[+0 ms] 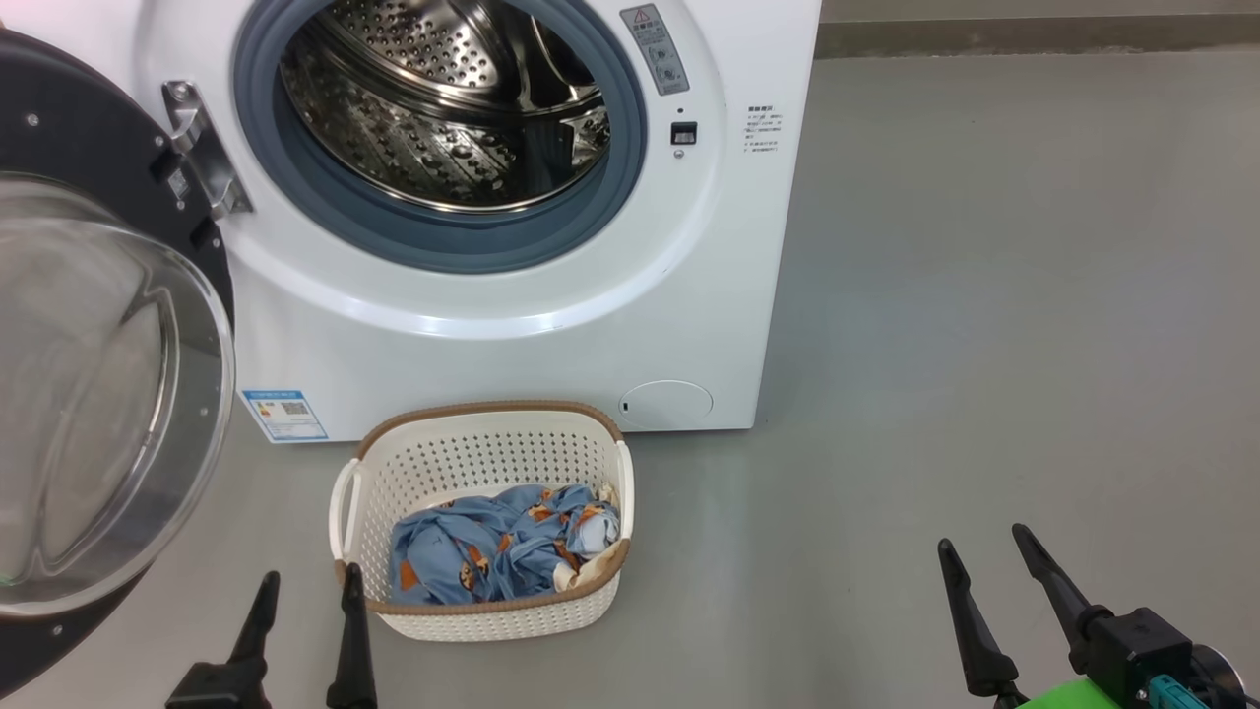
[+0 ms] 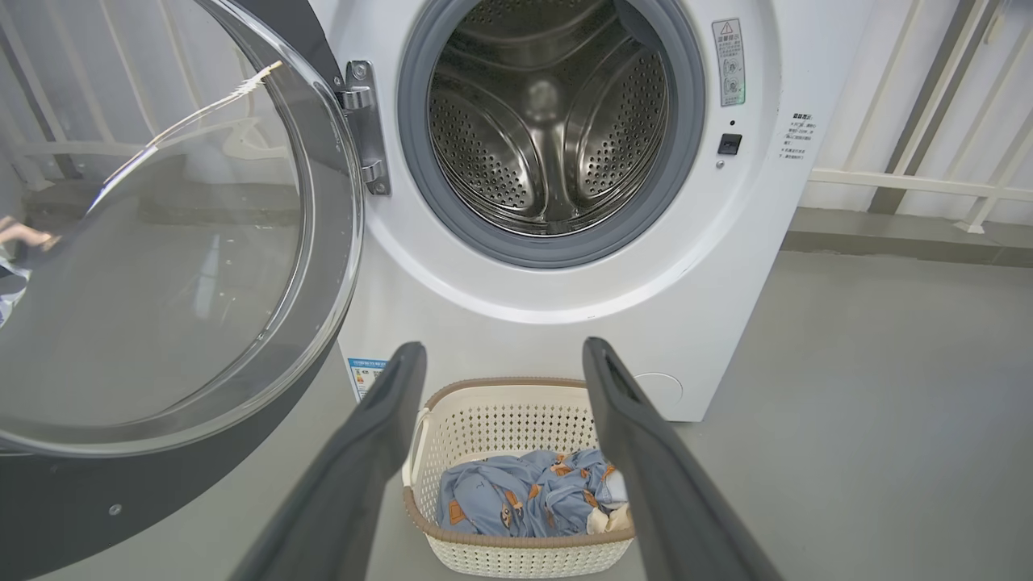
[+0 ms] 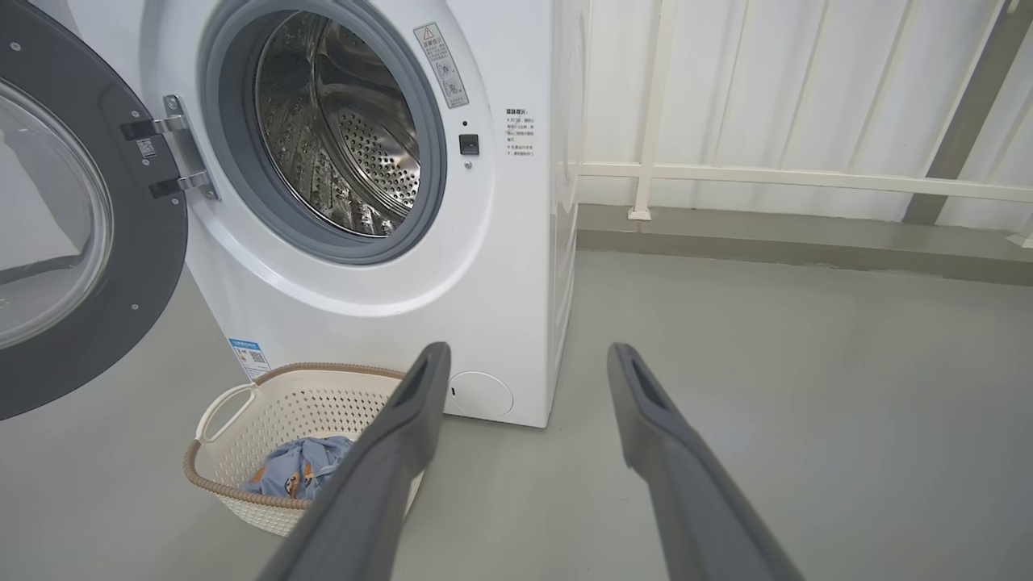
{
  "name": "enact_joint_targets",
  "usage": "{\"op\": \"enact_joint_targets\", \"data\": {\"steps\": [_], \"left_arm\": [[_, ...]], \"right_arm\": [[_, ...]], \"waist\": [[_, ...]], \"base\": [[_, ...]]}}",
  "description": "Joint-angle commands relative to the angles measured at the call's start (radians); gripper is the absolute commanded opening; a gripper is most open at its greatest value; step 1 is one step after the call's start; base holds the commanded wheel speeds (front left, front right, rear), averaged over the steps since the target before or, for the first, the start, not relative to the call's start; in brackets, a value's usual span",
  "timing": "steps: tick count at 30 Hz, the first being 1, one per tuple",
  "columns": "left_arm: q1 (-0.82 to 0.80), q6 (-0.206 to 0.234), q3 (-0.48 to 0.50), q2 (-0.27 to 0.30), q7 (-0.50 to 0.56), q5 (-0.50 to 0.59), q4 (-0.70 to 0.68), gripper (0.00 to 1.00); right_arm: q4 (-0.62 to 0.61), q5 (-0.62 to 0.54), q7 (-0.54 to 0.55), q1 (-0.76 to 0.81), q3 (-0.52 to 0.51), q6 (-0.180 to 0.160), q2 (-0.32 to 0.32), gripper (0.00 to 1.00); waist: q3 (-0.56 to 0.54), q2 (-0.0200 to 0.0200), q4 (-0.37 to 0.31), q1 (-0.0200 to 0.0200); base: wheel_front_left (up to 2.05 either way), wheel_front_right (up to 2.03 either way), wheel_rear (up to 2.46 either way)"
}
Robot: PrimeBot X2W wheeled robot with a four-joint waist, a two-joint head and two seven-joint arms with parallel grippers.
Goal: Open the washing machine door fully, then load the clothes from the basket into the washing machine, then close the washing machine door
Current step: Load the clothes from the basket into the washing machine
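The white washing machine [image 1: 551, 345] [image 2: 750, 266] [image 3: 516, 307] stands ahead with its steel drum [image 1: 443, 98] bare. Its black-rimmed glass door [image 1: 89, 394] [image 2: 161, 242] [image 3: 64, 226] is swung wide open to the left on its metal hinge. On the floor in front sits the cream basket [image 1: 472, 458] [image 2: 500, 415] [image 3: 282, 407] holding crumpled blue printed clothes [image 1: 492, 551] [image 2: 524, 500] [image 3: 294, 472]. My left gripper [image 1: 310, 583] [image 2: 500, 351] is open and empty, just left of the basket's near corner. At the lower right, apart from the basket, my right gripper [image 1: 984, 542] [image 3: 529, 351] is open too.
Grey floor [image 1: 984, 295] stretches to the right of the machine. A white railing [image 3: 807, 177] and a low kerb run behind it. The open door juts out over the floor at my left, close to the left arm.
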Motion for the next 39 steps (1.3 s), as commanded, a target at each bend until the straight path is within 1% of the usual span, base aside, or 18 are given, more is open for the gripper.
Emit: {"op": "enact_joint_targets", "data": {"steps": [1, 4, 11, 17, 22, 39], "left_arm": [[-0.028, 0.013, 0.03, 0.016, -0.007, 0.001, -0.027, 1.0], [-0.029, 0.025, 0.031, 0.015, -0.016, 0.006, -0.028, 1.0], [-0.032, 0.031, 0.028, 0.018, -0.02, 0.004, -0.026, 1.0], [-0.04, 0.026, 0.018, 0.027, -0.021, 0.005, -0.028, 1.0], [-0.045, 0.026, 0.015, 0.03, -0.024, 0.001, -0.028, 1.0], [-0.053, 0.024, 0.001, 0.039, -0.025, -0.011, -0.026, 1.0]], "right_arm": [[-0.022, 0.014, -0.011, -0.02, 0.027, 0.006, -0.005, 1.0], [-0.02, 0.014, -0.013, -0.02, 0.026, 0.006, -0.005, 1.0], [-0.019, 0.016, -0.014, -0.024, 0.027, 0.006, -0.005, 1.0], [-0.02, 0.016, -0.014, -0.029, 0.027, 0.006, -0.005, 1.0], [-0.022, 0.017, -0.014, -0.032, 0.03, 0.006, -0.005, 1.0], [-0.014, 0.019, -0.018, -0.044, 0.033, 0.006, -0.005, 1.0]], "waist": [[0.001, 0.0, 0.001, 0.0], [0.003, 0.0, 0.002, 0.0], [0.007, 0.0, 0.004, 0.0], [0.015, 0.0, 0.005, 0.0], [0.021, 0.0, 0.005, 0.0], [0.034, 0.0, 0.009, 0.0]], "base": [[0.52, -0.52, 0.0], [0.8, -0.8, 0.0], [1.48, -1.48, 0.0], [1.82, -1.82, 0.0], [1.1, -1.1, 0.0], [0.13, -0.13, 0.0]]}}
